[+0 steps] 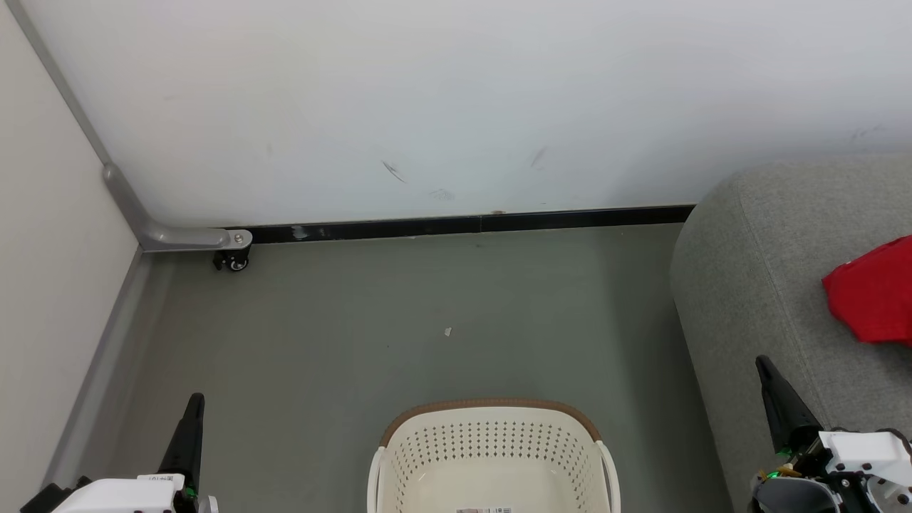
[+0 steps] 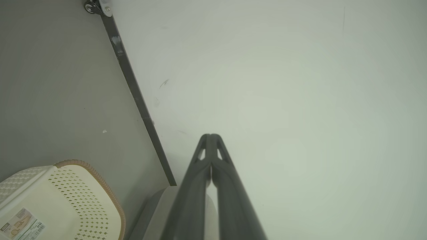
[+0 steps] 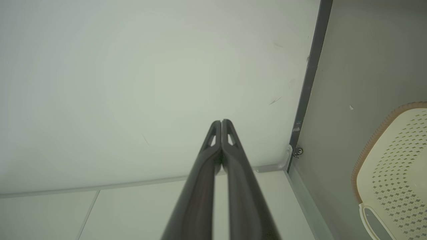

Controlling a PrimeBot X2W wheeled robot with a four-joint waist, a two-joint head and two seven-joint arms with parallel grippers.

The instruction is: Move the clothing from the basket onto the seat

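The cream-white basket (image 1: pixel 491 456) with a brown rim stands on the floor at the bottom middle of the head view; what shows of its inside holds no clothing, just a label on the bottom. It also shows as the basket (image 2: pixel 63 200) and the basket (image 3: pixel 397 166) in the wrist views. Red clothing (image 1: pixel 873 292) lies on the grey seat (image 1: pixel 755 285) at the right. My left gripper (image 1: pixel 194 402) is shut and empty at the lower left; my right gripper (image 1: pixel 764 365) is shut and empty beside the seat's front. Both point toward the wall, the left gripper (image 2: pixel 210 136) and the right gripper (image 3: pixel 221 121) with fingers pressed together.
A white wall (image 1: pixel 456 107) with a black skirting (image 1: pixel 470 225) runs along the back. A side panel (image 1: pixel 50 249) with a grey rail and a small caster (image 1: pixel 232 261) closes the left. Grey floor (image 1: pixel 427 313) lies between basket and wall.
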